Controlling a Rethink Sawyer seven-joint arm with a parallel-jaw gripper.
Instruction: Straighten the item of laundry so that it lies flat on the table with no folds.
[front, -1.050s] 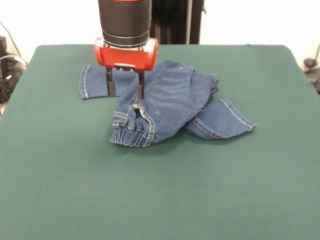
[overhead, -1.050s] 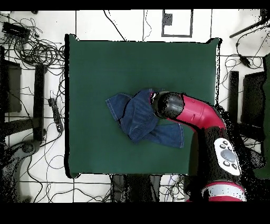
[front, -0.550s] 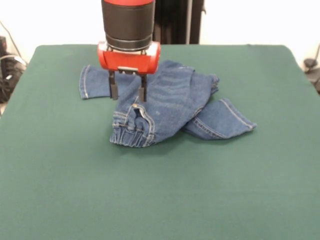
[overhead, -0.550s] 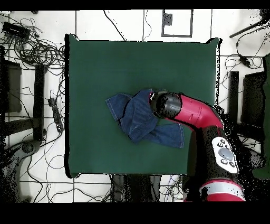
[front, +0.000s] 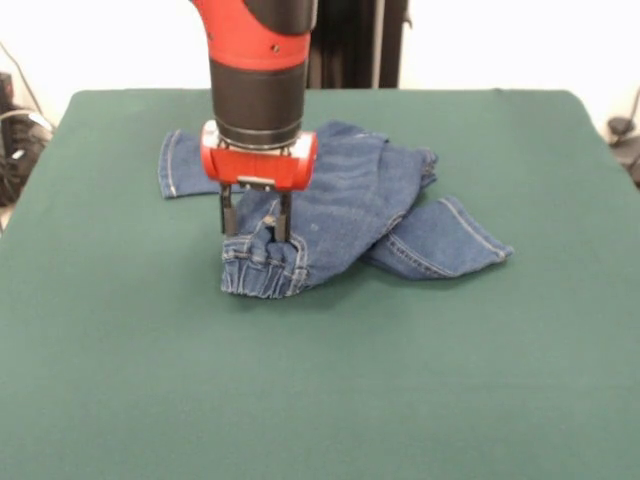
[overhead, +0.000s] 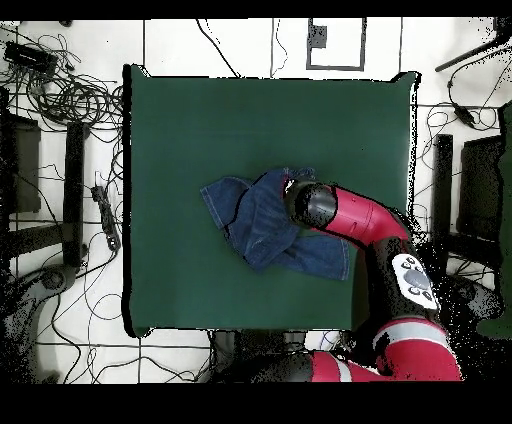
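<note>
Crumpled jeans at centre of green bench, gripper with jaws parted, tips down on the elasticated waistband, centre-left of frame

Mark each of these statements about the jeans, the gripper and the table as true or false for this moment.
1. The small blue denim jeans lie flat with both legs straight. False: they are bunched, with one leg folded across the other.
2. The red and black gripper is down at the gathered waistband, its fingers apart on either side of a fold. True.
3. The jeans hang over the edge of the dark green felt table. False: they lie well inside it, green cloth on all sides.
4. One leg cuff points toward the front view's right side. True.
5. The gripper has lifted the jeans clear of the table. False: they rest on it.
</note>
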